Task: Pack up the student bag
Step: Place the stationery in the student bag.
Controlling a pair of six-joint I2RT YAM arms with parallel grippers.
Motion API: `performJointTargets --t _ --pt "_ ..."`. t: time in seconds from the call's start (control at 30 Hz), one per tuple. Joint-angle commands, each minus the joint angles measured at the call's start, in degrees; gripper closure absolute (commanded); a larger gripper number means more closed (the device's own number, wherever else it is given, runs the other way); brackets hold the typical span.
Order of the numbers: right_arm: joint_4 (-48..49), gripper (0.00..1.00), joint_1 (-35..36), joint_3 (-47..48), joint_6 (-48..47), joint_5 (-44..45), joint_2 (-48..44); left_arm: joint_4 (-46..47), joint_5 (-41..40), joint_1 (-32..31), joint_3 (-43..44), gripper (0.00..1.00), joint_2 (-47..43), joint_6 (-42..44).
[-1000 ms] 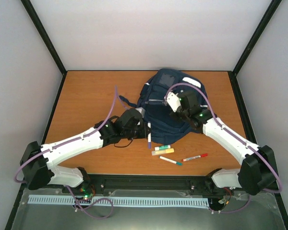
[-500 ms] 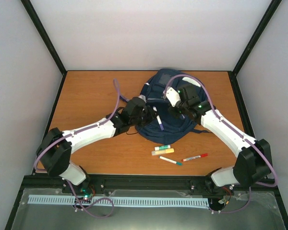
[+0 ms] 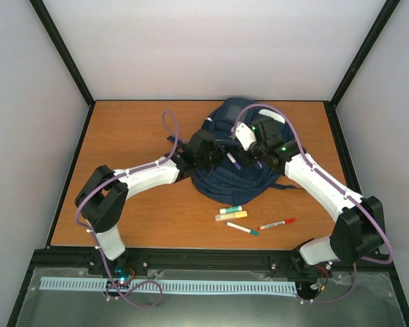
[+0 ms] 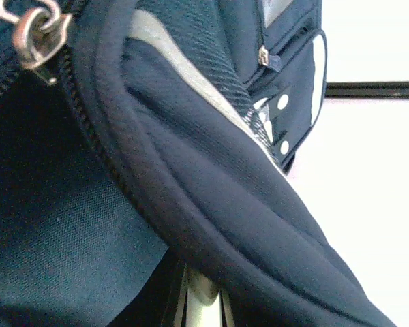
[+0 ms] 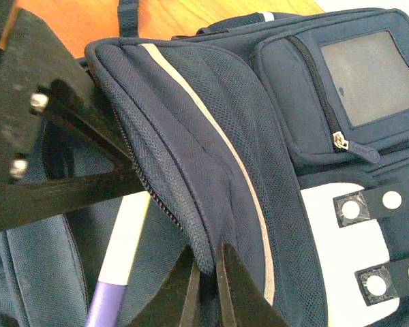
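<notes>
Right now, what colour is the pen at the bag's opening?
The pen is white with a purple end; right wrist view shows it best.

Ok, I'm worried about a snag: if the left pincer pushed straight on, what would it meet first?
Most likely the student bag: its lifted flap edge fills the wrist view, though depth is unclear.

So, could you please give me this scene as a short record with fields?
bag: student bag, on the table, main zipper open
right gripper: shut on the bag's zipper edge, holding it up
left gripper: shut on a purple-capped marker, at the opening
loose: red pen and three other markers on the table, beside the bag
</notes>
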Motion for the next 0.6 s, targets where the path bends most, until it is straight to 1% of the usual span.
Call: performJointTargets --t 0.0,0.2,0.3,0.33,0.37,0.47,0.5,0.57 --pt "2.88 0.97 -0.31 2.87 1.23 -1.47 -0.15 2.89 -2.51 0.41 3.61 0.99 3.11 -7.21" --pt "2.59 0.97 -0.35 3.13 1.43 -1.9 0.45 4.46 -3.34 0.57 7.07 0.99 7.52 -8.76" --pt "2.63 0.97 -0.53 3.02 1.58 -2.15 0.38 4.08 -2.0 0.67 7.41 0.96 7.81 -8.41" --pt "2.73 0.97 -0.69 2.92 1.77 -2.34 0.38 3.51 -1.77 0.68 7.3 0.92 7.48 -7.97" --pt "2.79 0.97 -0.87 2.86 1.91 -2.58 0.33 2.9 -1.72 0.74 7.2 0.84 7.06 -7.29" --pt "3.03 0.97 -1.34 2.89 2.39 -3.22 0.42 1.32 -0.12 1.38 7.27 0.52 5.92 -4.64" --pt "2.96 0.97 -1.48 2.77 2.64 -3.43 0.37 0.76 0.91 1.63 7.41 0.45 5.6 -4.1" --pt "3.0 0.97 -1.62 2.62 2.64 -3.63 0.21 -0.41 4.78 2.06 7.76 0.37 4.79 -3.09"
